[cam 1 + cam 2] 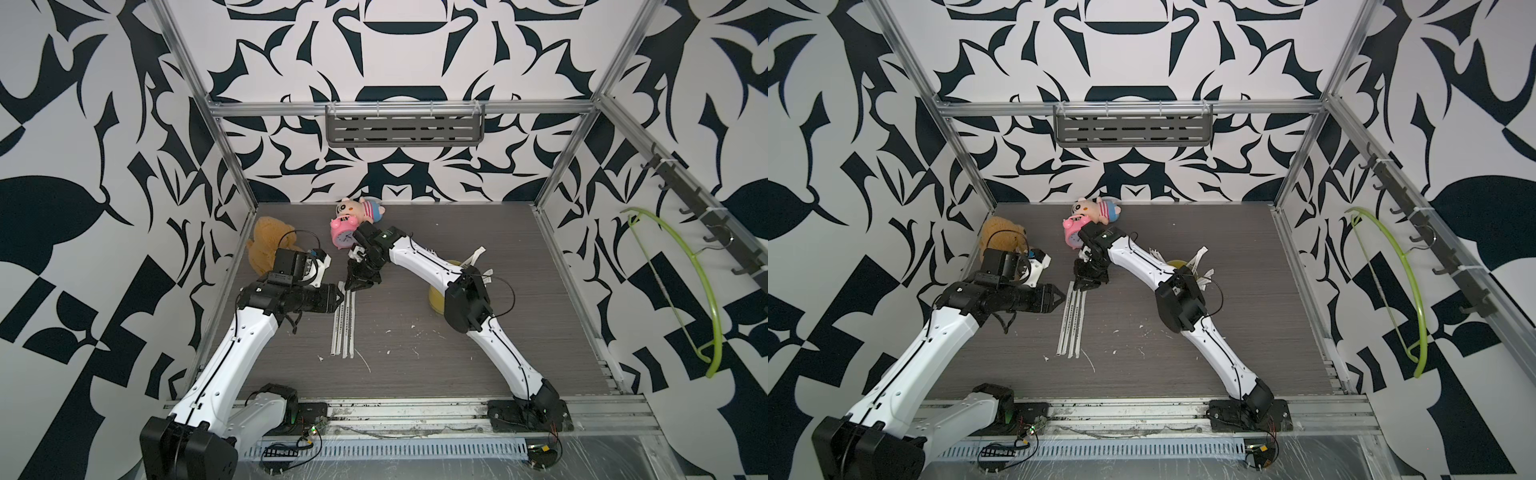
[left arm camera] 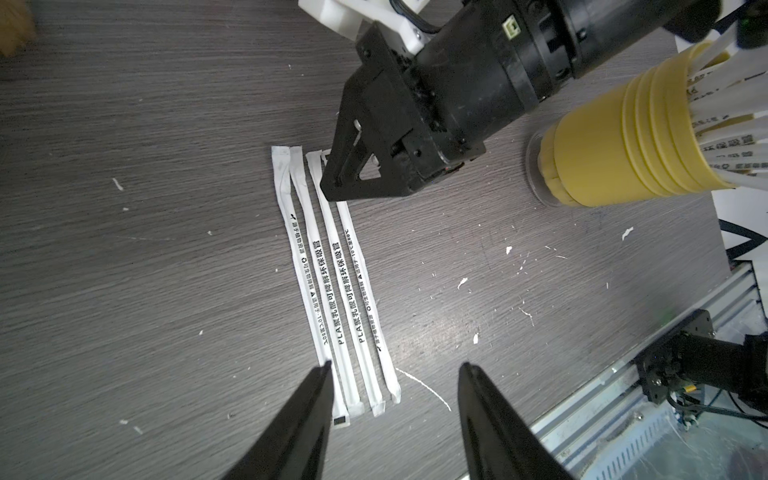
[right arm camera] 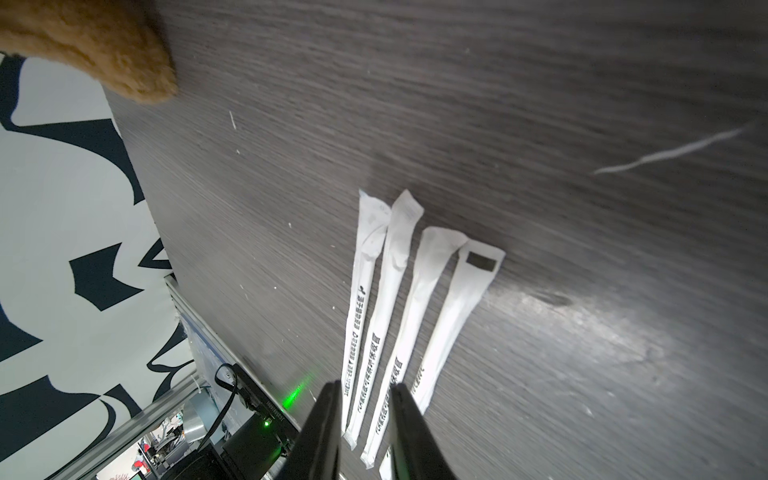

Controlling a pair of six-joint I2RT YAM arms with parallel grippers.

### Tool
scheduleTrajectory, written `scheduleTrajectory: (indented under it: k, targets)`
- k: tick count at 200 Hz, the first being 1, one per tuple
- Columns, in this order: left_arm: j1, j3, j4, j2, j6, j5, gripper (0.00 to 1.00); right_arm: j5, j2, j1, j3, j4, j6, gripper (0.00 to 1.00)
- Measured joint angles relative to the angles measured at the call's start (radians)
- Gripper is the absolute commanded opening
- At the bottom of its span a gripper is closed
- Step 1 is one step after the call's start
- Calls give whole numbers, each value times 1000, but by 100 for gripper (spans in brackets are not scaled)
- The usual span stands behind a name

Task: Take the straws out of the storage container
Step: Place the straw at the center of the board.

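Note:
Several paper-wrapped straws (image 1: 344, 328) (image 1: 1071, 328) (image 2: 332, 282) (image 3: 395, 291) lie side by side flat on the dark table. The yellow storage container (image 2: 623, 141) (image 1: 436, 301) (image 1: 1177, 264) stands to their right, mostly hidden behind my right arm in both top views, with more straws (image 1: 476, 255) (image 1: 1198, 255) fanning out of its mouth. My right gripper (image 1: 359, 284) (image 3: 365, 386) (image 2: 332, 183) hangs just over the far ends of the lying straws, its jaws a narrow gap apart and gripping nothing. My left gripper (image 1: 338, 297) (image 2: 395, 368) is half open and empty beside the row's left side.
A pink alarm clock (image 1: 343, 237) and a pig doll (image 1: 361, 208) lie at the back behind the right gripper. A brown plush (image 1: 266, 245) sits back left. White scraps (image 1: 415, 332) dot the table. A green hanger (image 1: 698, 291) hangs on the right wall.

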Motion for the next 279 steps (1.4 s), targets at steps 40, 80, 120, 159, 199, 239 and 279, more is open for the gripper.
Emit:
scheduleTrajectory:
  k: [40,80,120,159,199,239,279]
  targets:
    - [2,0,0,-8,3,3,52,0,-9,-5,-1,15,5,24]
    - [2,0,22,-73,8,8,50,29,-167,-38,-51,0,-12,24]
    - [-11,18,89,-140,-11,51,49,84,-452,-123,-67,-24,-76,27]
    - [-158,52,203,-124,-23,39,50,192,-683,-187,-140,-62,-166,30]
    - [-342,179,306,25,42,3,49,325,-867,-196,-346,-92,-247,26]
    - [-426,395,359,293,156,18,49,434,-1101,-254,-613,-53,-322,43]
    - [-455,560,378,504,214,80,50,518,-1317,-326,-771,-38,-356,53]
